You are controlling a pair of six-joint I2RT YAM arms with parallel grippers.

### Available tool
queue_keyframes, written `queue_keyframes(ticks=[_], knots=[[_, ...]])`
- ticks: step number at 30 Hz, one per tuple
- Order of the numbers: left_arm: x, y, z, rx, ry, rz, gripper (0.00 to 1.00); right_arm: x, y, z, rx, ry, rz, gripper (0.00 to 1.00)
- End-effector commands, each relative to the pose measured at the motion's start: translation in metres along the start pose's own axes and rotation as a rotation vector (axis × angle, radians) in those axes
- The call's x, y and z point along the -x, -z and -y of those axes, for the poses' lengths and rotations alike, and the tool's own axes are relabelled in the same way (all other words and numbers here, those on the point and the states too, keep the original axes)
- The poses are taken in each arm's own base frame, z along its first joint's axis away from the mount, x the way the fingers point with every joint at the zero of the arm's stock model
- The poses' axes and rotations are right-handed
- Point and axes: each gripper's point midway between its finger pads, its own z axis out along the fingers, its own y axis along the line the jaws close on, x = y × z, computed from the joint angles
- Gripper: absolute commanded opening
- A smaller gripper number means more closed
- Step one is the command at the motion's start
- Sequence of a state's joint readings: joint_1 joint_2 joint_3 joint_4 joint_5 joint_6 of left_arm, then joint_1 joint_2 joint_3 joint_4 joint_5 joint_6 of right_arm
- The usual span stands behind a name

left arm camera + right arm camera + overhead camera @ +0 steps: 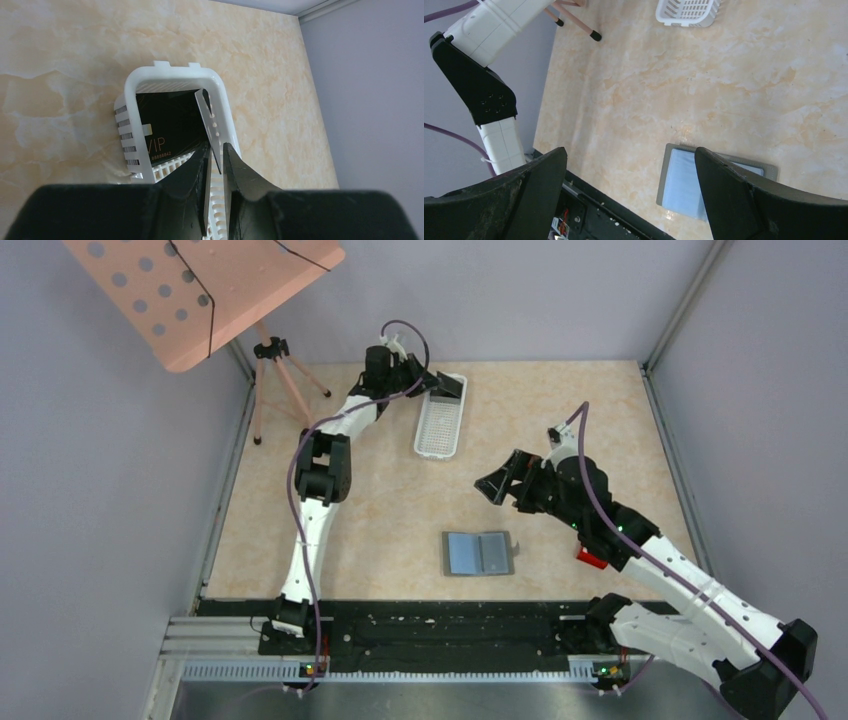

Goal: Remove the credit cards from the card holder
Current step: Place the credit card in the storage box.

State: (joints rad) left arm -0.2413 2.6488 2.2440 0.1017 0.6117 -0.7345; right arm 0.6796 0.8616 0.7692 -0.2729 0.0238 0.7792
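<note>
Fingers of the left gripper are seen poised over the far end of a white perforated plastic basket. A thin pale rectangular card stands edge-on and tilted in the narrow gap between them. Whether the card is clamped or merely flanked cannot be told. A black card lettered VIP in gold is inside the basket, behind the pale one. A flat grey bifold card holder is laid open on the beige marbled tabletop, blue-grey pockets upward, well apart from the basket and near the front edge. The right gripper is held above the table, between the holder and the basket, jaws spread wide with nothing between them.
</note>
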Motion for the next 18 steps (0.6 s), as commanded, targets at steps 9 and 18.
queue_keyframes(ticks=[9,18], knots=[[0.0256,-0.006,0.0141,-0.053,-0.063,0.101,0.24,0.0269,0.0009,-0.0191,0.038,0.018,0.07,0.99],[0.0234,-0.0077,0.0172,-0.07,-0.038,0.101,0.3,0.0271,-0.0018,-0.0189,0.034,0.021,0.069,0.99]])
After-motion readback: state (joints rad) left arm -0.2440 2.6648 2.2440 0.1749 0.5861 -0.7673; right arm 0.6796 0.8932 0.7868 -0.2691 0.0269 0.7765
